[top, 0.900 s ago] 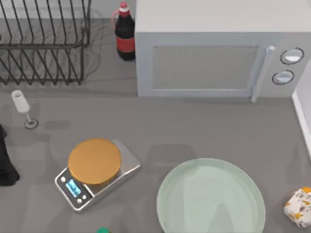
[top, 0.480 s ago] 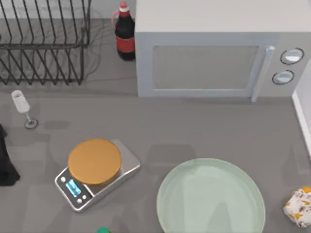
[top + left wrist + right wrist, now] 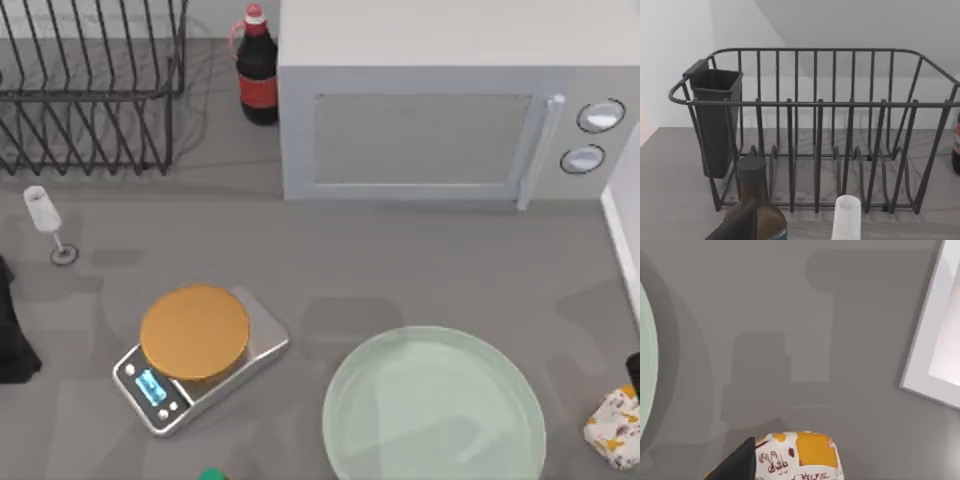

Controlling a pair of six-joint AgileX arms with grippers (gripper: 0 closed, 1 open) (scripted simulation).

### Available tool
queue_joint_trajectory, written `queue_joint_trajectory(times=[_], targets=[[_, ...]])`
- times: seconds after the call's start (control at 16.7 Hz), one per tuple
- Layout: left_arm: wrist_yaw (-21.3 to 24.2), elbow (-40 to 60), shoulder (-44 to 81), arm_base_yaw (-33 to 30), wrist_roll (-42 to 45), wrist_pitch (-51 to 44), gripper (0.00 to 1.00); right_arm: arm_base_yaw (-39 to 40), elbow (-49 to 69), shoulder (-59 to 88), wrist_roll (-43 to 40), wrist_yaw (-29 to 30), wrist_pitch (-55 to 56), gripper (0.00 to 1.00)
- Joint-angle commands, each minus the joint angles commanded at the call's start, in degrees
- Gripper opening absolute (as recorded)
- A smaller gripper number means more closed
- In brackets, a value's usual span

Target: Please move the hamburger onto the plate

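My left arm sits parked at the far left edge of the desk, a dark shape beside the wine glass, out of the way because nothing on that side belongs to this job. Its wrist camera faces the wire dish rack, with a brown bottle close in front. I cannot tell how its tool stands.

Moving right, the silver scale with its orange disc sits left of centre, and the microwave and a cola bottle stand at the back. None of these matters here.

The plate lies bare at the front, right of centre, ready to receive. The hamburger rests on the desk at the front right corner, near the plate's right side but apart from it, so I judge the move has not begun.

My right arm shows as a dark tip at the right edge, just above the hamburger. Its wrist camera looks down on the wrapper, with 1 dark finger just beside it. The right tool holds nothing, and I cannot tell how far open it is.
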Motion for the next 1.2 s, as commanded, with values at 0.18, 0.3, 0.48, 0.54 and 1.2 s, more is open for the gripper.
queue_joint_trajectory(times=[0.18,0.3,0.48,0.54,1.2], targets=[[0.0,0.0,0.0,0.0,0.0,0.0,1.00,3.0,7.6,13.7,-2.7,0.0,-9.3,1.00],[0.0,0.0,0.0,0.0,0.0,0.0,1.00,4.8,12.1,21.0,-4.3,0.1,-14.4,1.00],[0.0,0.0,0.0,0.0,0.0,0.0,1.00,6.7,17.3,29.3,-6.0,0.2,-19.9,1.00],[0.0,0.0,0.0,0.0,0.0,0.0,1.00,7.1,18.4,31.0,-6.4,0.3,-21.0,1.00],[0.0,0.0,0.0,0.0,0.0,0.0,1.00,7.5,16.2,36.1,-6.8,0.4,-15.3,1.00]])
